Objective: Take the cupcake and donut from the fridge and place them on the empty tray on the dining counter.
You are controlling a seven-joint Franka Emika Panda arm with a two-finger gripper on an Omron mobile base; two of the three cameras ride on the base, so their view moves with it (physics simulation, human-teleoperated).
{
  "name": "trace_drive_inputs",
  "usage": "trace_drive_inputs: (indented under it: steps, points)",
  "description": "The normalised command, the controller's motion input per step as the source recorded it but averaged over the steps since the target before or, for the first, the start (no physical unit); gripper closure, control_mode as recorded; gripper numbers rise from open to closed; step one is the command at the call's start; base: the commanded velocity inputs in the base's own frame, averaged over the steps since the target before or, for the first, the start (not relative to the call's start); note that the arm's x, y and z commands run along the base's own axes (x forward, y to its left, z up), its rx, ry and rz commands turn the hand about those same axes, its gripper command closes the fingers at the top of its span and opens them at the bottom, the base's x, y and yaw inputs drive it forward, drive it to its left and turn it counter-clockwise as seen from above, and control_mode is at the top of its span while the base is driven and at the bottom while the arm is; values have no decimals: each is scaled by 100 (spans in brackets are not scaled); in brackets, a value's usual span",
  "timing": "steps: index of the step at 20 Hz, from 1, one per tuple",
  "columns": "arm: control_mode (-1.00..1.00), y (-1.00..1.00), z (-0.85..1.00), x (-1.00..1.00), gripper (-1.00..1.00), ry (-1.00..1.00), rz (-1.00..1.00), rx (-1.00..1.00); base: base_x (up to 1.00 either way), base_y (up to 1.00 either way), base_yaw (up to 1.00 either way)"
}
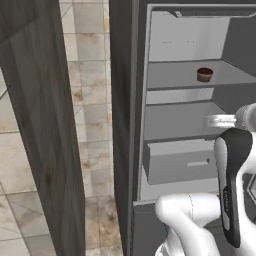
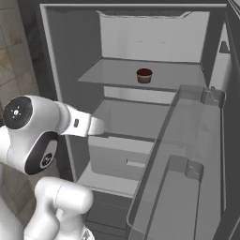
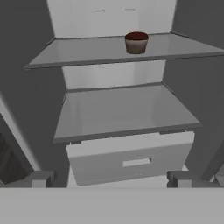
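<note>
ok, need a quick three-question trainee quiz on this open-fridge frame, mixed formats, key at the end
1. True or false: the small dark brown cupcake stands on the upper shelf of the dark grey fridge with the light grey interior.
2. Multiple choice: the robot's two-finger hand is A) shut on the cupcake, B) open and holding nothing, C) gripping the drawer.
3. Short answer: what sits directly below the lower shelf?

Key:
1. True.
2. B. In the hand view the fingertips stand wide apart in front of the fridge, well short of the cupcake.
3. A light grey drawer with a slot handle.
</note>
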Motion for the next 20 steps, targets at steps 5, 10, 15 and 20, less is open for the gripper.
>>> trace_drive_inputs:
  steps: [5,10,15,20]
  points:
    - [-100,-55,39,6,-100,10,-18,1,0,0,0]
    - [-100,-39,34,16,-100,4,-2,1,0,0,0]
    - [-100,0,11,55,-100,11,8,0,0,0,0]
    - [-100,0,0,68,-100,0,2,0,0,0,0]
